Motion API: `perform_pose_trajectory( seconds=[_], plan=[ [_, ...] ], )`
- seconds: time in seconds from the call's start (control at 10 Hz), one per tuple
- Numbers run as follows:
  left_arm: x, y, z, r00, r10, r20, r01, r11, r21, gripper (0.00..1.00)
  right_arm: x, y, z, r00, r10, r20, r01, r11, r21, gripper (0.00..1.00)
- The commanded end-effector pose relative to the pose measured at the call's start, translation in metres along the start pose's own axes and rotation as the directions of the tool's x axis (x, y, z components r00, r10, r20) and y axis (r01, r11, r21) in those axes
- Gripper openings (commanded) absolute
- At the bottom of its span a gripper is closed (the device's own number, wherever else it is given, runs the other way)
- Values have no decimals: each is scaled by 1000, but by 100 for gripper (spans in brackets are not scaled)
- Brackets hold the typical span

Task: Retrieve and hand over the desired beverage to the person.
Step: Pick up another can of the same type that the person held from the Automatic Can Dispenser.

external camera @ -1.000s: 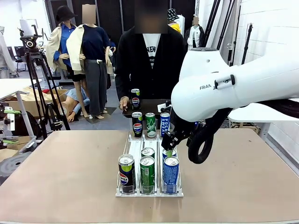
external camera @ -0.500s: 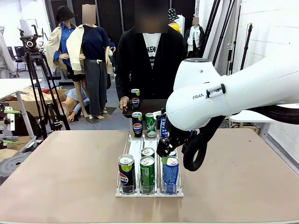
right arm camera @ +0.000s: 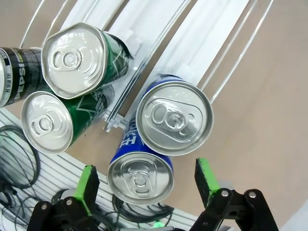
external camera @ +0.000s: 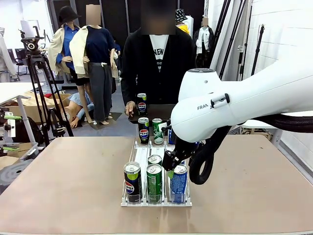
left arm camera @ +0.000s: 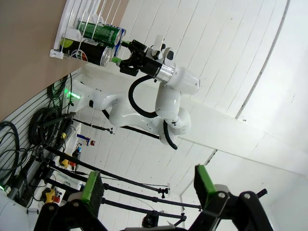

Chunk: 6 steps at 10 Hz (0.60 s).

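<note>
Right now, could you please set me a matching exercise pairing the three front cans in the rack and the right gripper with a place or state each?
Things:
1 front Pepsi can
2 front green can
3 front blue can
4 right gripper

Places or states:
A in the right lane of the rack
B open, above the rack
C in the left lane
D in the middle lane

Pairs: 1-C; 2-D; 3-A; 4-B
</note>
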State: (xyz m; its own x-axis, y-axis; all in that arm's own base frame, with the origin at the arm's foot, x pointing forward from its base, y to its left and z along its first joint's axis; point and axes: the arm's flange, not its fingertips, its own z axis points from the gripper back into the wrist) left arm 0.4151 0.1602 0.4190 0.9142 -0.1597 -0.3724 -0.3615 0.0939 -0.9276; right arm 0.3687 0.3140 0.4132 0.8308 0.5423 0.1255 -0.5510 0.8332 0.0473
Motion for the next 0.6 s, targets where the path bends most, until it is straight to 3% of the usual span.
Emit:
perform_pose_trajectory(
  seconds=[0.0, 0.3, 0.5],
  plan=[
    [0, -3, 0, 1000, -13, 8, 13, 1000, -14, 100, 5, 8, -8, 1000, -6, 0, 6, 1000, -22, 100],
    [0, -3, 0, 1000, -13, 8, 13, 1000, -14, 100, 6, 8, -13, 1000, -1, -20, 1, 1000, -18, 96],
    [0, -3, 0, 1000, -13, 8, 13, 1000, -14, 100, 6, 8, -13, 1000, 18, -24, -18, 1000, -15, 69]
  ],
)
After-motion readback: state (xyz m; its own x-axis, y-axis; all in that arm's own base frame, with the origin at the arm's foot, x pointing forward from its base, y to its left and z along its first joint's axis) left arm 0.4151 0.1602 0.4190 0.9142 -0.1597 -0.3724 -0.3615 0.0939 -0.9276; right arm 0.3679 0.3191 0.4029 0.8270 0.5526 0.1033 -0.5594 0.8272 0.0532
